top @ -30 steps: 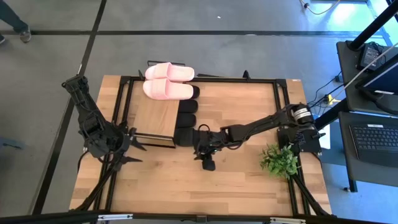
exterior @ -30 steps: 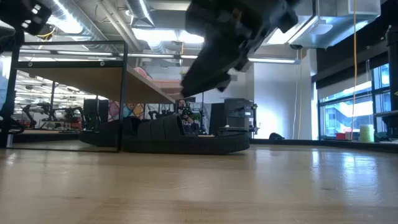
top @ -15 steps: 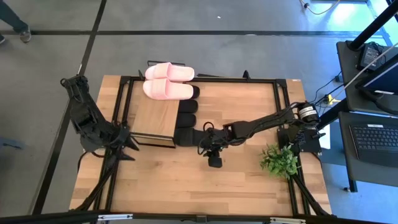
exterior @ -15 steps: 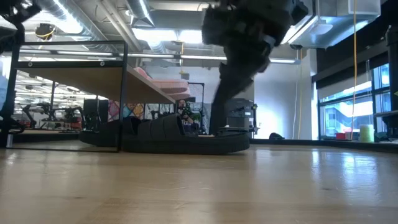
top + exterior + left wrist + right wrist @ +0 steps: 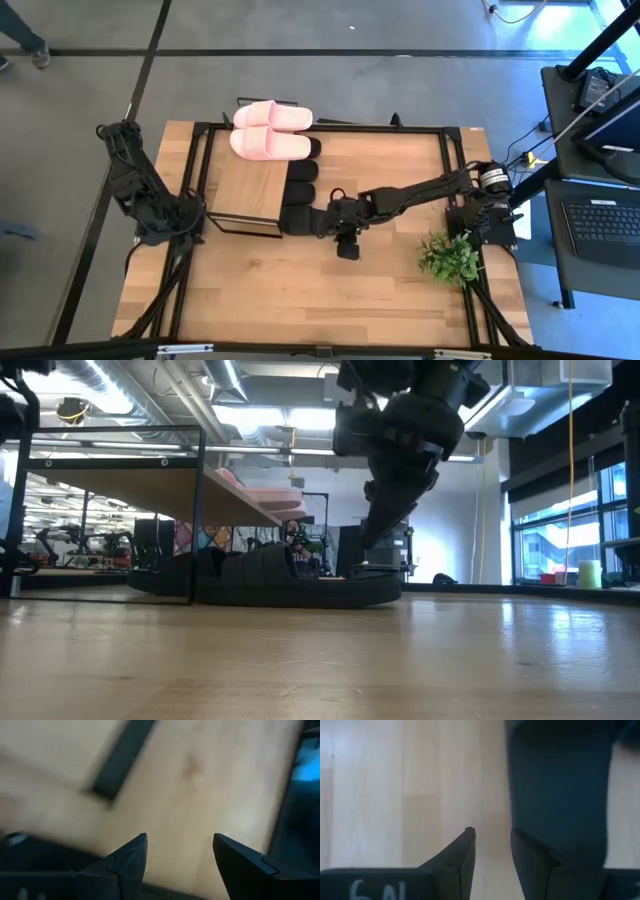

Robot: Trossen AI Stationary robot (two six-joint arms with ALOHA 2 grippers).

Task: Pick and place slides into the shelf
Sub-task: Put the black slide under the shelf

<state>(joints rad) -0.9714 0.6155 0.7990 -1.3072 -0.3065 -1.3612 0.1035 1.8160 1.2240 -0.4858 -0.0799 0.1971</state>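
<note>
— Well, about the right end effector (image 5: 491, 837): hangs just right of the shelf (image 5: 245, 190), over the black slides (image 5: 300, 195) lined up on the table, fingers slightly apart, clamped on nothing.

— Risky, then. Could close beside a strap and miss, or shove the row askew.

— Agreed. Could also clip the pink pair (image 5: 270, 132) on top, far end. Left end effector (image 5: 188, 215): waits left of the shelf, fingers apart.

Bare tabletop (image 5: 395, 780) is seen ahead of the right gripper (image 5: 492, 842), but one side gets blocked by a black slide (image 5: 560, 785) right beside its slightly parted jaws.
</note>
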